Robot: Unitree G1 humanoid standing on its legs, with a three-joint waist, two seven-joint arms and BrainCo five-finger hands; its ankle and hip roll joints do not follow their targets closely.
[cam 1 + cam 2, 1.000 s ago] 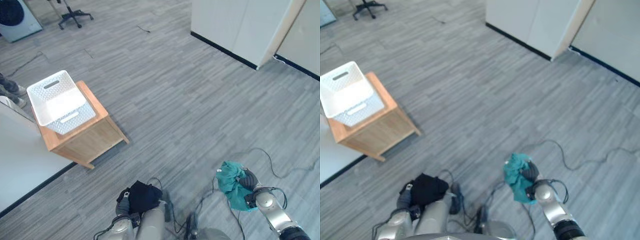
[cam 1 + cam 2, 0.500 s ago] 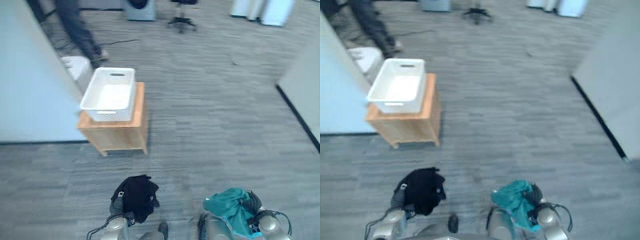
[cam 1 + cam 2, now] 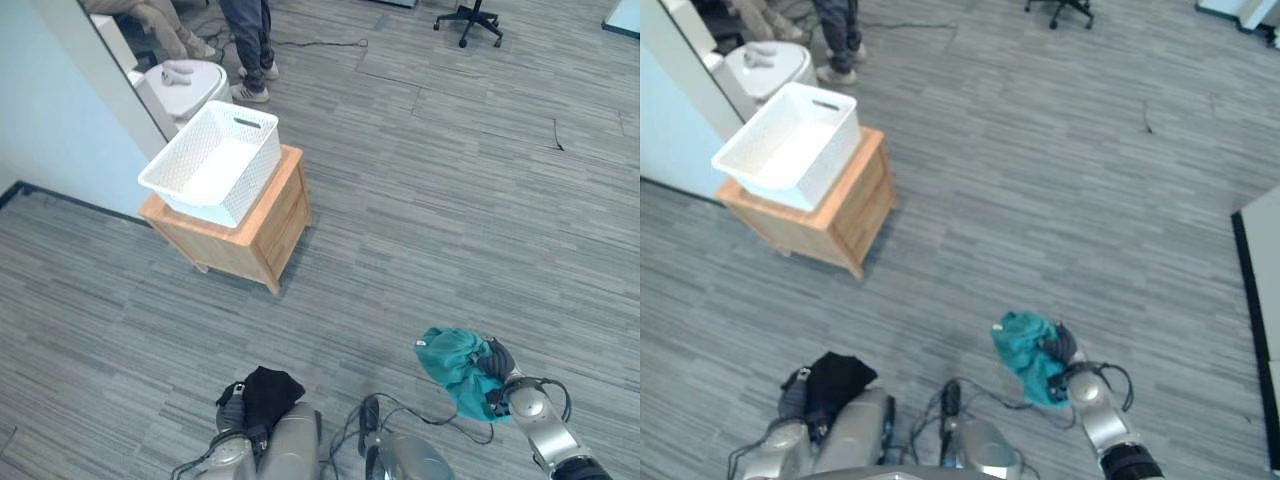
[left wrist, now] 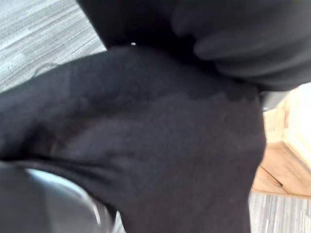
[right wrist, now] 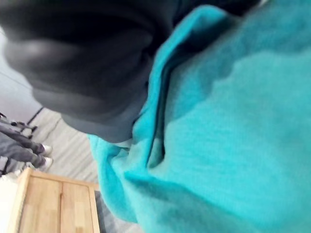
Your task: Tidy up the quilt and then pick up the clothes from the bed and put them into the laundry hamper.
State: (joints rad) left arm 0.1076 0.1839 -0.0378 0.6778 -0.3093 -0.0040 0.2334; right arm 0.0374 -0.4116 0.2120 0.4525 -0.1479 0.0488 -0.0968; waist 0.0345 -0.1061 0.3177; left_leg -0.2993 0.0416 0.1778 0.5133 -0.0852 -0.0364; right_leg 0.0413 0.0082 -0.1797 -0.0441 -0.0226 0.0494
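The view is swinging round between moments: the hamper is now sitting far left, seen from another angle than half a second ago, so the camera has turned, not the hamper. Both garments are riding where they were. The left hand is clutching the black cloth, fingers curled into it, near left. The right hand is gripping the teal cloth, near right. Judging by this, the carry toward the hamper is underway. The cloths are soft, bunched and limp; the hamper is a rigid white perforated rectangular tub on a wooden cabinet, over grey striped flooring.
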